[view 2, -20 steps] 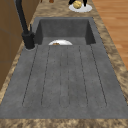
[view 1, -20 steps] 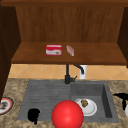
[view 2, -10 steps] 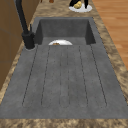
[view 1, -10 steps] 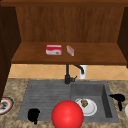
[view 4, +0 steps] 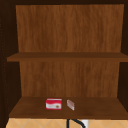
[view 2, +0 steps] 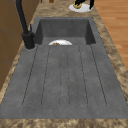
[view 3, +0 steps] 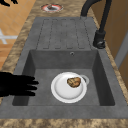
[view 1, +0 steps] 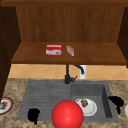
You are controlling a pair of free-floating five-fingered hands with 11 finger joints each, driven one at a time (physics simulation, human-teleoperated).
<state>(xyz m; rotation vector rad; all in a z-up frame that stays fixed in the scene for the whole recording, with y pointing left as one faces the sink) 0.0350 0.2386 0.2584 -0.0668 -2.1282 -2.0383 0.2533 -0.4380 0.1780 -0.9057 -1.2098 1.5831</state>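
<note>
Your right hand [view 3: 17, 84], fingers spread, hovers at the sink's [view 3: 22, 75] right wall; drift left and it could knock the plate [view 3: 65, 90].

Three plates [view 1: 90, 110], two boxes [view 1: 53, 50], one ball [view 1: 67, 114].

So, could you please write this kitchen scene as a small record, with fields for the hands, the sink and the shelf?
left hand: hovers over the draining board's front edge, fingers curled, holding nothing
right hand: at the sink's right rim, fingers straight, holding nothing
sink basin: holds a white plate with a brown bit of food
faucet: black, behind the basin
red ball: in front of the sink
shelf: bears a red box and a smaller box
</note>
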